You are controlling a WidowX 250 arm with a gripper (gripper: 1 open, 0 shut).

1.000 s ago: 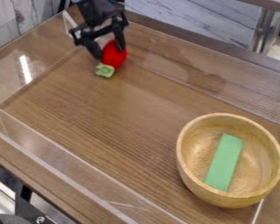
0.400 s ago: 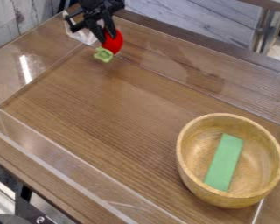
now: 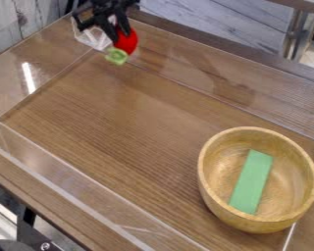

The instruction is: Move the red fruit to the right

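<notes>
The red fruit (image 3: pixel 125 43) is a small bright red strawberry with a light green cap pointing down. It hangs just above the wooden table at the far left, near the back. My black gripper (image 3: pixel 114 35) comes down from the top edge and is shut on the red fruit, with its fingers on either side of the berry. The upper part of the arm is cut off by the frame.
A round wooden bowl (image 3: pixel 215 149) sits at the front right with a flat green block (image 3: pixel 254 181) inside. A clear low wall (image 3: pixel 68 211) runs around the table's front and left edges. A grey wall and a table leg stand behind.
The gripper closed on the red fruit where it lay on the table, then lifted it up and slightly back. The bowl and green block have not moved.
</notes>
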